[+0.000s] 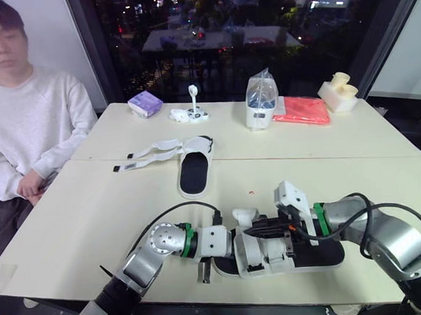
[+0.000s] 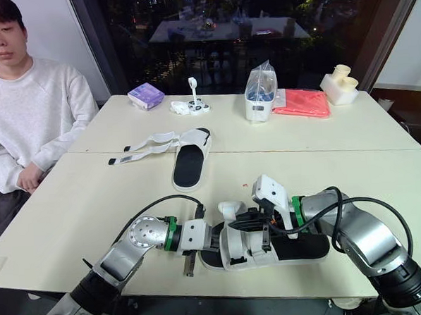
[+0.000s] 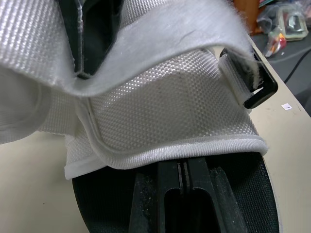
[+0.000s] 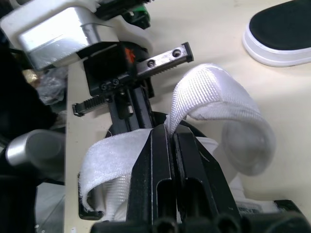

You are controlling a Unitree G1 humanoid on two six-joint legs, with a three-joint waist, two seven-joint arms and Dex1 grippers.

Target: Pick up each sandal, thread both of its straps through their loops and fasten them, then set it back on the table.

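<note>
One white sandal with a black insole [image 1: 321, 254] lies at the table's front edge between my two arms. My right gripper [image 1: 271, 230] hovers over its upper, shut on a white strap [image 4: 214, 90] that curls up from between the fingers [image 4: 163, 160]. My left gripper [image 1: 230, 254] comes in from the toe end, fingers [image 3: 182, 194] shut and lying on the insole beneath the woven white upper [image 3: 170, 111]. A black buckle loop [image 3: 260, 92] shows at the upper's side. The second sandal [image 1: 195, 169] lies further back, with both straps [image 1: 147, 155] spread out flat to its left.
A person [image 1: 25, 118] sits at the table's left side. Along the far edge are a purple packet [image 1: 145, 103], a small white gadget [image 1: 192, 113], a white container with a plastic bag [image 1: 260, 102], a red cloth [image 1: 303, 110] and a cream object [image 1: 338, 93].
</note>
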